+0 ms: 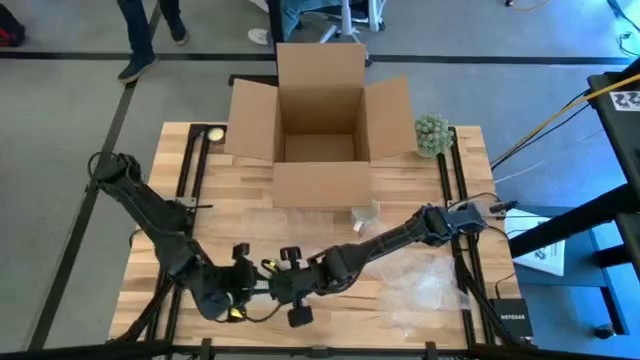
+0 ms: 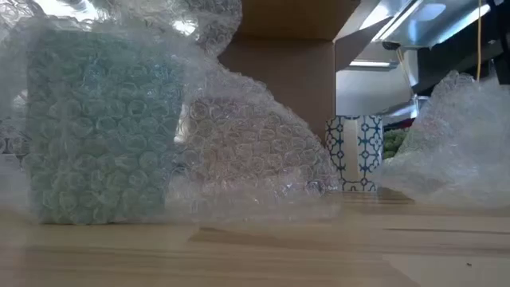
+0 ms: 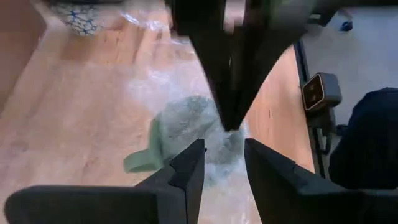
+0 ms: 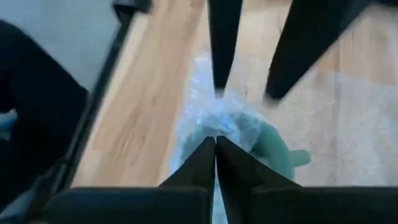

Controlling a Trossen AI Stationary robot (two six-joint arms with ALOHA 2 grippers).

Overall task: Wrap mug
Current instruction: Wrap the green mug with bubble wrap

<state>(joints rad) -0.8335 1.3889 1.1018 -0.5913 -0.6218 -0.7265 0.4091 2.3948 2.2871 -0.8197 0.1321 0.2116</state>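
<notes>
At the table's near edge, right gripper (image 4: 215, 144) jaws pinching bubble wrap (image 4: 214, 121) over green mug (image 4: 273, 149), left gripper (image 3: 222, 155) jaws spread.

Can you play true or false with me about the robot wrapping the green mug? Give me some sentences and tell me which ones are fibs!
1. The green mug lies under bubble wrap. True.
2. The cardboard box on the table has its flaps closed. False: its flaps stand open.
3. The right tool has its fingers closed on the bubble wrap. True.
4. The left tool is squeezed tight shut. False: its two fingers stand apart.
5. A blue-and-white patterned cup stands on the table. True.
6. The two tools are far apart, at opposite ends of the table. False: they meet close together over the mug near the front edge.
</notes>
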